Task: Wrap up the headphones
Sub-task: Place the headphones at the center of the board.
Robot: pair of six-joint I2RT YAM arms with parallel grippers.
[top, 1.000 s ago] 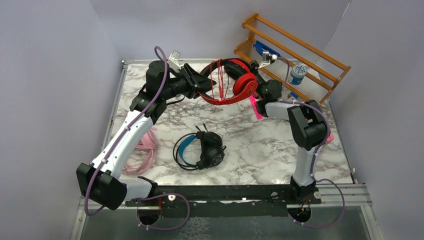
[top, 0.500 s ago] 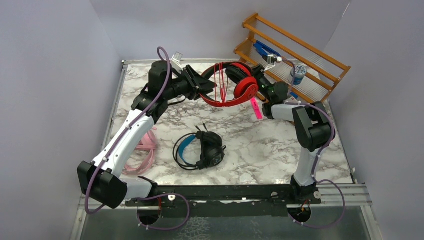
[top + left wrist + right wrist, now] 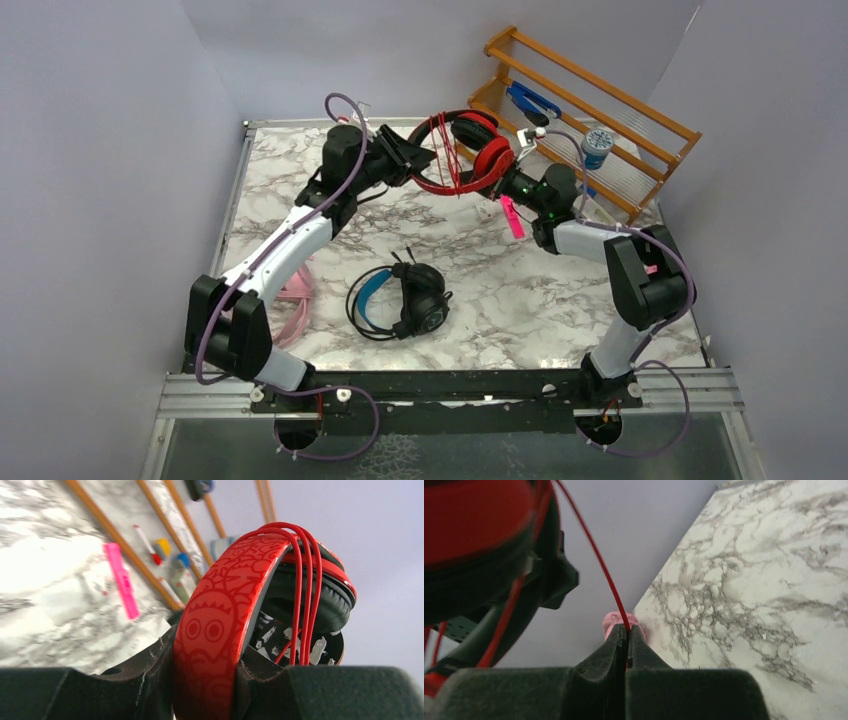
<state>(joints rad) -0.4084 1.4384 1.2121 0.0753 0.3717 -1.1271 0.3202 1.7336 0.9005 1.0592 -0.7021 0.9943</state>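
The red headphones (image 3: 470,158) hang in the air over the table's back. My left gripper (image 3: 412,160) is shut on their patterned red headband (image 3: 220,620), which fills the gap between the jaws. Several turns of the thin red cable (image 3: 302,580) run over the band and the black ear cushion (image 3: 312,602). My right gripper (image 3: 505,180) is shut on one strand of that cable (image 3: 599,560), which leads from its fingertips (image 3: 626,632) up to the headset. The black headphones with a blue band (image 3: 400,300) lie at mid-table. The pink headphones (image 3: 290,300) lie at the left, partly under my left arm.
A wooden rack (image 3: 590,110) leans at the back right with a blue-lidded jar (image 3: 596,148) on it. A pink strip (image 3: 513,215) lies on the marble table (image 3: 500,300) below my right gripper. Grey walls close in on three sides.
The red headphones have moved a little back. My left arm's elbow has moved right and forward, and my right arm's elbow has drifted right. Both grips are unchanged.
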